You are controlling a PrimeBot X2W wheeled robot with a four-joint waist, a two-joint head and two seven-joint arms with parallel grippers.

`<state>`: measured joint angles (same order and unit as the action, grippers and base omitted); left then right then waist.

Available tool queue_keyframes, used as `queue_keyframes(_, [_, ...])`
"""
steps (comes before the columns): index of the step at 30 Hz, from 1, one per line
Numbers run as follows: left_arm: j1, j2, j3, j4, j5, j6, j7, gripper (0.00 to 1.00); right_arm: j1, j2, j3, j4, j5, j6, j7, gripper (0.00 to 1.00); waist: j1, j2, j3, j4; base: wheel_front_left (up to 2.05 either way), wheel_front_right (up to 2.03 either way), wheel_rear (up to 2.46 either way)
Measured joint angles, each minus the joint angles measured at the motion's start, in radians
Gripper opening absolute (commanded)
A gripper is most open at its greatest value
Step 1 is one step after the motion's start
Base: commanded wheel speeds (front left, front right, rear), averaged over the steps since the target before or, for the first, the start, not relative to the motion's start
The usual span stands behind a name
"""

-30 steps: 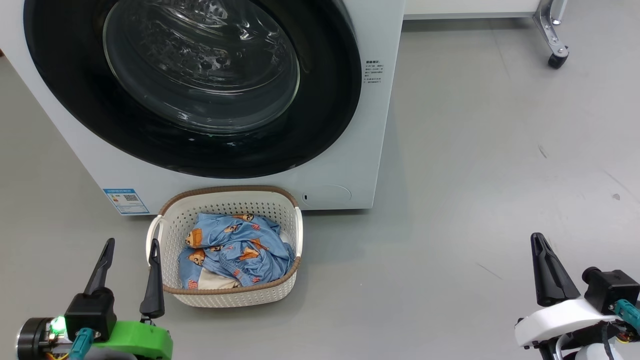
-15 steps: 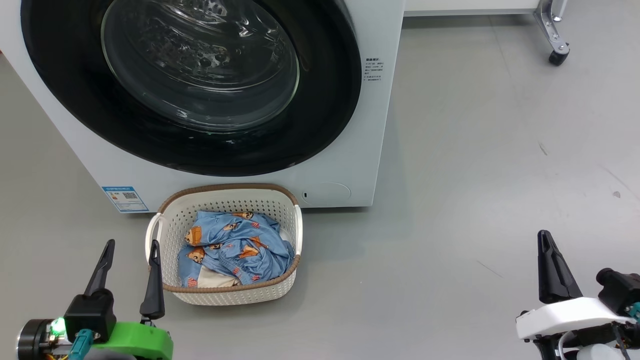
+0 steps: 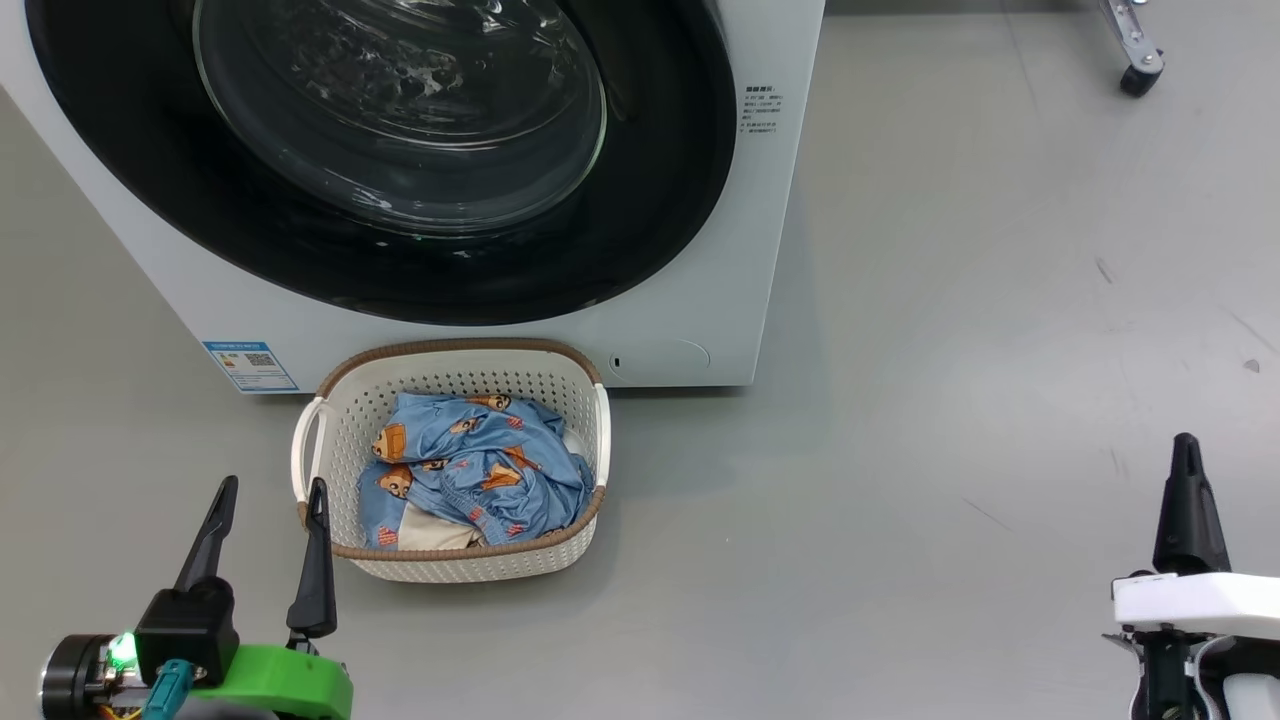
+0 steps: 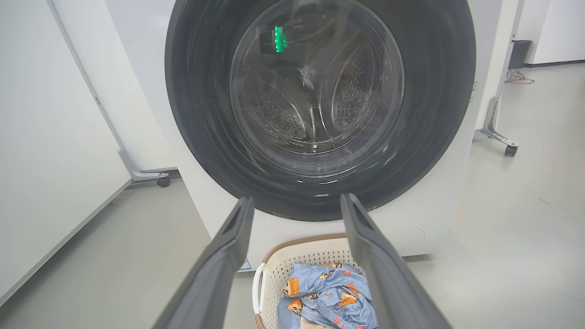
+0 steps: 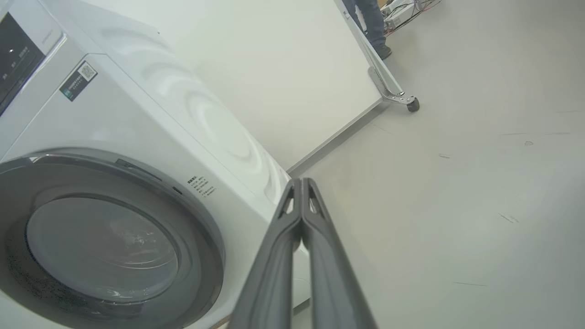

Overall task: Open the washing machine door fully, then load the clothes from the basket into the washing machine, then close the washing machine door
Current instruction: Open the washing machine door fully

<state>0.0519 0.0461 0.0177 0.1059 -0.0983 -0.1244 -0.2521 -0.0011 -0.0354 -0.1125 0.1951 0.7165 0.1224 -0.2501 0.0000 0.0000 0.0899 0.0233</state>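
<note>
Washing machine door (image 3: 400,120), glossy black rim around a bulging glass centre, shut flush on the front of the white washing machine (image 3: 690,300); perforated steel drum dimly visible through the glass in the left wrist view. Basket (image 3: 455,383) of cream perforated plastic with a brown rim, standing on the grey floor (image 3: 900,450) just in front of the machine, below the door's lower edge and right of the blue sticker (image 3: 250,366). Clothes (image 3: 480,475), light blue with orange-brown bears and a patch of cream cloth, heaped inside the basket. Left hand (image 3: 274,484) at the lower left of the head view, fingers wide apart and pointing toward the machine, the inner fingertip lined up with the basket's left handle, contact impossible to tell. Green light (image 3: 120,650) glowing on that wrist. Right hand (image 3: 1187,450) well apart at the far lower right over bare floor, fingers pressed together tip to tip, aimed past the machine's right front corner in the right wrist view. Behind the machine, a white wheeled panel (image 5: 297,68) and, beyond it, a person's legs (image 5: 368,18) in dark trousers and shoes.
</note>
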Motion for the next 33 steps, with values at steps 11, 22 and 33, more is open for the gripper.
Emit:
queue_keyframes(11, [0.0,0.003,-0.01,-0.021,-0.009,0.0,0.0,1.0,-0.051,0.001,-0.074,0.006,0.408,0.0,-0.003,0.0,0.0,0.0,0.057,0.009,0.0,0.0,0.0])
queue_keyframes(22, [-0.011,0.032,-0.029,-0.054,-0.008,0.0,0.0,1.0,-0.13,0.001,-0.174,-0.017,0.788,0.0,-0.003,0.0,0.0,0.0,0.15,0.017,0.0,0.0,0.0])
queue_keyframes(33, [-0.032,0.058,-0.03,-0.089,-0.008,0.0,0.0,1.0,-0.301,-0.082,-0.2,-0.027,0.89,0.0,0.092,0.0,0.0,0.0,0.259,0.024,0.0,0.0,0.0])
